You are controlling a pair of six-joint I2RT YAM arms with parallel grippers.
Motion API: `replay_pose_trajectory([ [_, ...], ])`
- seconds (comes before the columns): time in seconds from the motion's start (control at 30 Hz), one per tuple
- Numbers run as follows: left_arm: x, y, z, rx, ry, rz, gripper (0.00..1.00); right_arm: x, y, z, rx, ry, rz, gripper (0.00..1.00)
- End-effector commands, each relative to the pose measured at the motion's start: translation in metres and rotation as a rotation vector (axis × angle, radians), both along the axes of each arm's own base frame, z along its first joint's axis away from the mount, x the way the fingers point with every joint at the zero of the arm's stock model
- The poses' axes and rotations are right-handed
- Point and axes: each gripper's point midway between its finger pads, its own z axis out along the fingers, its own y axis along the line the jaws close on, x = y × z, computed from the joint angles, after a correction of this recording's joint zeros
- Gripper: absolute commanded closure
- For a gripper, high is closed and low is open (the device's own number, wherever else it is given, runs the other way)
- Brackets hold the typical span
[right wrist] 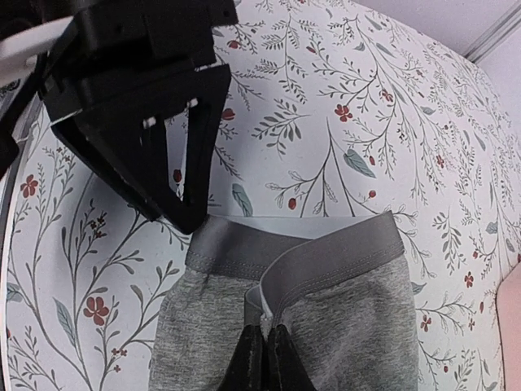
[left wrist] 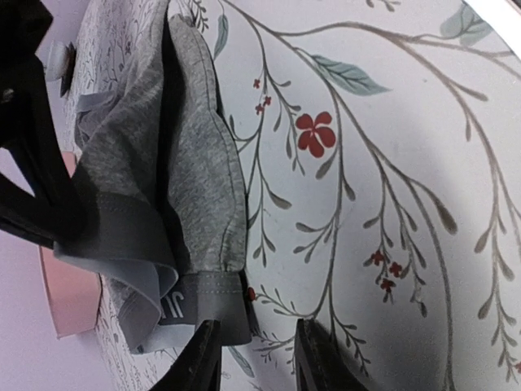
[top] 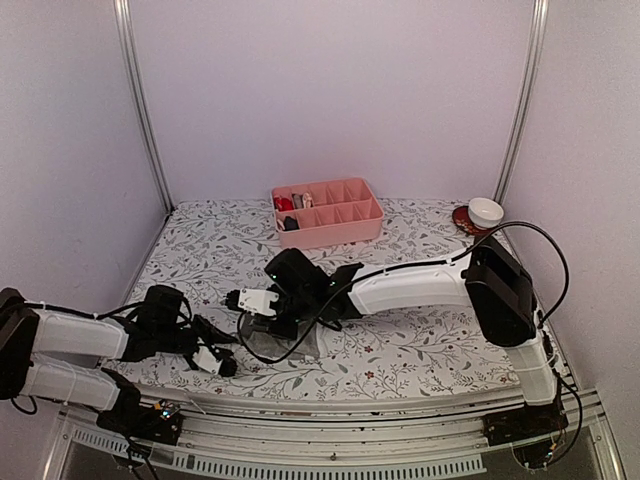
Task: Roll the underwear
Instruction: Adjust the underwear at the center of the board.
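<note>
The grey underwear lies on the flowered table near the front, below the right arm's wrist. In the right wrist view its grey waistband is folded over, and my right gripper is shut on the fold at the middle of the underwear. My left gripper stands open low over the table, its left finger right at the lettered corner of the waistband, with nothing between the jaws. From above, the left gripper sits just left of the cloth and the right gripper over it.
A pink divided tray holding small items stands at the back centre. A white bowl on a red saucer sits at the back right. The left gripper's black finger crowds the waistband's left corner. White walls enclose the table.
</note>
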Motion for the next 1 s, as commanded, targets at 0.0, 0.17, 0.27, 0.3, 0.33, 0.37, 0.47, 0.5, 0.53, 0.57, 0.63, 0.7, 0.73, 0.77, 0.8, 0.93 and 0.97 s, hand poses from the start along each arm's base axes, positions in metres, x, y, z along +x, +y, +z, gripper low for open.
replay_pose_trajectory([
  [0.0, 0.02, -0.009, 0.006, -0.001, -0.056, 0.051, 0.69, 0.003, 0.004, 0.034, 0.103, 0.047, -0.011, 0.98],
  [0.17, 0.03, -0.01, 0.004, 0.025, -0.038, 0.099, 0.75, 0.003, 0.006, 0.034, 0.113, 0.07, -0.013, 0.98],
  [0.27, 0.03, -0.01, 0.007, 0.007, -0.067, 0.11, 0.72, 0.003, 0.006, 0.032, 0.103, 0.075, -0.021, 0.98],
  [0.3, 0.03, -0.01, 0.009, 0.0, -0.077, 0.109, 0.69, 0.005, 0.007, 0.032, 0.103, 0.074, -0.025, 0.98],
  [0.33, 0.028, -0.011, 0.012, -0.01, -0.085, 0.105, 0.66, 0.006, 0.007, 0.032, 0.103, 0.075, -0.031, 0.98],
  [0.37, 0.026, -0.011, 0.013, -0.015, -0.09, 0.099, 0.65, 0.006, 0.008, 0.032, 0.104, 0.077, -0.034, 0.98],
  [0.47, 0.02, -0.01, 0.016, -0.031, -0.104, 0.081, 0.63, 0.007, 0.011, 0.033, 0.115, 0.086, -0.04, 0.98],
  [0.5, 0.019, -0.01, 0.017, -0.036, -0.109, 0.079, 0.63, 0.009, 0.012, 0.032, 0.115, 0.089, -0.049, 0.98],
  [0.53, 0.019, -0.009, 0.017, -0.037, -0.111, 0.083, 0.61, 0.011, 0.012, 0.031, 0.115, 0.09, -0.059, 0.98],
  [0.57, 0.02, -0.009, 0.018, -0.037, -0.117, 0.087, 0.61, 0.012, 0.014, 0.032, 0.119, 0.095, -0.067, 0.98],
  [0.63, 0.022, -0.006, 0.014, -0.017, -0.121, 0.096, 0.6, 0.015, 0.015, 0.032, 0.123, 0.097, -0.078, 0.98],
  [0.7, 0.024, -0.005, 0.008, 0.008, -0.112, 0.1, 0.6, 0.016, 0.016, 0.033, 0.129, 0.103, -0.08, 0.98],
  [0.73, 0.026, -0.005, 0.006, 0.018, -0.108, 0.099, 0.6, 0.016, 0.017, 0.034, 0.131, 0.102, -0.082, 0.98],
  [0.77, 0.029, -0.005, 0.005, 0.023, -0.098, 0.11, 0.6, 0.017, 0.018, 0.035, 0.133, 0.103, -0.082, 0.98],
  [0.8, 0.03, -0.006, 0.004, 0.031, -0.084, 0.115, 0.62, 0.017, 0.018, 0.034, 0.133, 0.104, -0.081, 0.98],
  [0.93, 0.03, -0.007, 0.002, 0.046, -0.059, 0.107, 0.72, 0.017, 0.019, 0.033, 0.13, 0.111, -0.078, 0.98],
  [0.97, 0.03, -0.008, 0.002, 0.047, -0.06, 0.101, 0.74, 0.016, 0.019, 0.032, 0.127, 0.112, -0.077, 0.98],
])
